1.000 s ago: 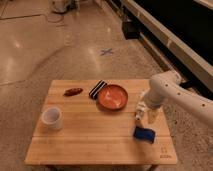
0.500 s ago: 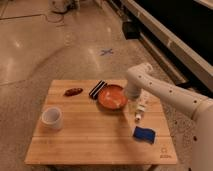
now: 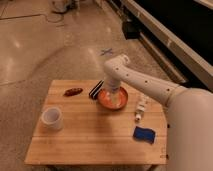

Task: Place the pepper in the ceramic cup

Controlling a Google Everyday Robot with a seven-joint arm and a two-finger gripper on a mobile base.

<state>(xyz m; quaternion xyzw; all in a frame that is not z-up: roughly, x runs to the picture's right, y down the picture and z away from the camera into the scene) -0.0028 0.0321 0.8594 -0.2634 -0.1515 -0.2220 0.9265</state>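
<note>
The small dark red-brown pepper [image 3: 73, 91] lies on the wooden table [image 3: 95, 140] near its back left edge. The white ceramic cup [image 3: 52, 118] stands upright at the left, in front of the pepper. My gripper [image 3: 113, 99] hangs from the white arm over the orange bowl [image 3: 113, 100], well to the right of the pepper and the cup. Nothing shows in the gripper.
A black-and-white striped block [image 3: 95, 89] lies just left of the bowl. A small white bottle [image 3: 140, 109] lies to the right of the bowl, and a blue sponge [image 3: 144, 135] sits at the front right. My arm spans the table's right side.
My arm has swung left across the table, from above the small white bottle to over the orange bowl. The objects on the table have not moved.
</note>
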